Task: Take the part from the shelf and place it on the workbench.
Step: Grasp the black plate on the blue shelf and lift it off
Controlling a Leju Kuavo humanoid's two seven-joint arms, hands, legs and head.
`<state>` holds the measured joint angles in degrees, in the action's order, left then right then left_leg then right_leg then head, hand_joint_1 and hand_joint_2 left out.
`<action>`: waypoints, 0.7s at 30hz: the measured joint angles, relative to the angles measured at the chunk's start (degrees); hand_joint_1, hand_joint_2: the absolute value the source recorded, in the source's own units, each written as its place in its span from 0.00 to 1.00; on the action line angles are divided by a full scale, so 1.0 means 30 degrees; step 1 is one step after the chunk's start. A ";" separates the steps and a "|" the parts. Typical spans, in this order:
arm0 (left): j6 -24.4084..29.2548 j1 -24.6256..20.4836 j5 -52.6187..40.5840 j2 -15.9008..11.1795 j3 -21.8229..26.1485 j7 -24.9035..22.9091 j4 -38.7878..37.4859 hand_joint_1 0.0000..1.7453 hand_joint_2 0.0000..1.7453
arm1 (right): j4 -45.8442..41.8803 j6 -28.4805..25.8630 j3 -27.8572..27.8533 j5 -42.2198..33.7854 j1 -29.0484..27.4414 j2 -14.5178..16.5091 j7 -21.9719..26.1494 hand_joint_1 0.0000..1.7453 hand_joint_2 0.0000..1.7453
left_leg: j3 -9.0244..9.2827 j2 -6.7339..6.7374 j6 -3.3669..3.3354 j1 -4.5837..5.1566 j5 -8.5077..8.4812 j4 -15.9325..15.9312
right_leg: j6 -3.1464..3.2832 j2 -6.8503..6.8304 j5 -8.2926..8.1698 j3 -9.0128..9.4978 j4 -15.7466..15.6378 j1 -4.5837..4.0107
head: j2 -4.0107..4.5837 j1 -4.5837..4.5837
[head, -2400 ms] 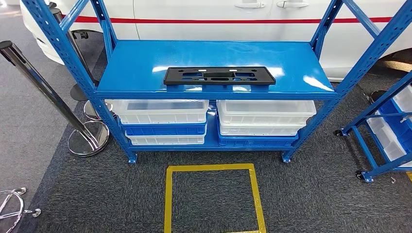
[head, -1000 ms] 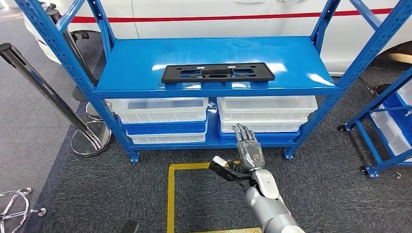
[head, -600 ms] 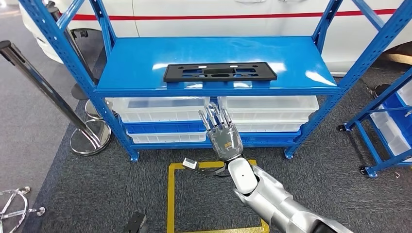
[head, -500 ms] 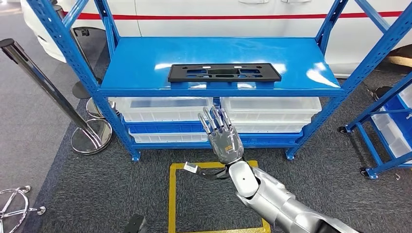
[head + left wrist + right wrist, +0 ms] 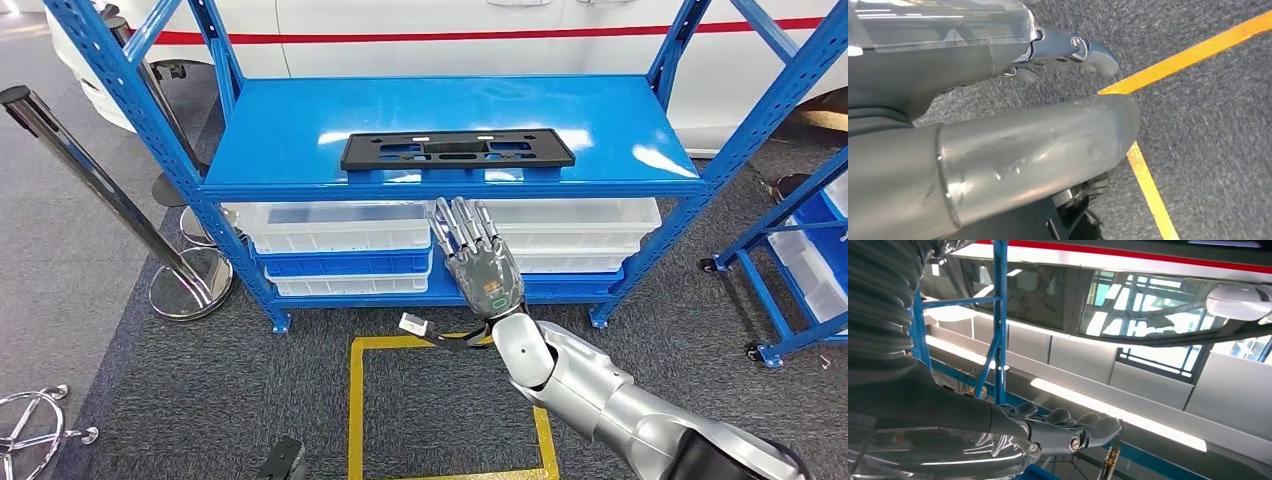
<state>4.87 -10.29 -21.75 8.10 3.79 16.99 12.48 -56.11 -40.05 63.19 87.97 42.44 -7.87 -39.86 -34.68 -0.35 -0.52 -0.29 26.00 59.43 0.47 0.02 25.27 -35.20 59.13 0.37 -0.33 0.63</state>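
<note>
Early reach: your right hand [image 5: 483,272], fingers apart and holding nothing, rises in front of the shelf [image 5: 280,135], above its level. The part [image 5: 457,149] lies flat below and beyond its fingertips, untouched. Grasp, lift and placement remain.

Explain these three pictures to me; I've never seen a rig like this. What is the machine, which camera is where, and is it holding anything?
This is a humanoid robot with two silver arms ending in many-fingered hands. The wide picture comes from a camera high on its body, looking forward and down. It shows a blue shelf with a flat black part lying near its front edge, white bins underneath, and a yellow square taped on the carpet. The right hand is raised in front of the shelf, fingers straight and apart, holding nothing and not touching the part. The other two pictures come from cameras at the wrists and appear turned. The left hand hangs over the carpet; whether it is open is unclear.
</note>
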 joint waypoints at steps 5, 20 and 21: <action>0.0000 0.0032 -0.0031 -0.0004 -0.0009 0.0000 0.0000 0.00 0.00 | -0.0093 0.0000 0.0004 0.0002 -0.0209 0.0016 -0.0002 0.00 1.00 | -0.2430 0.0020 0.0336 -0.0088 0.2012 0.4774 | 0.0361 -0.0044 0.0085 0.0274 -0.0164 0.0079 | 0.0000 0.0004; 0.0004 -0.0047 -0.0091 0.0004 -0.0224 -0.0002 0.0000 0.00 0.00 | 0.0095 -0.0011 -0.0142 0.0000 -0.1251 0.0208 0.0576 0.00 1.00 | 0.0226 0.0005 -0.0644 -0.0141 -0.0427 -0.0599 | -0.0598 -0.0005 0.2500 -0.1862 0.4617 0.0072 | 0.0000 -0.0002; 0.0011 -0.0032 -0.0093 0.0005 -0.0242 -0.0002 0.0000 0.00 0.00 | 0.0139 -0.0011 -0.0215 0.0000 -0.1428 0.0219 0.0804 0.00 1.00 | 0.0301 -0.0011 -0.0657 -0.0140 -0.0345 -0.0585 | -0.0627 -0.0007 0.2404 -0.2377 0.5210 0.0111 | 0.0000 -0.0002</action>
<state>4.91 -10.39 -22.03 8.11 3.06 16.98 12.48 -55.70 -40.09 62.54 87.97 38.15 -7.21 -37.45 -33.78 -0.39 -2.49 -0.71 24.97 57.68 -1.41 0.00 32.49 -42.33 74.76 0.70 -0.33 0.63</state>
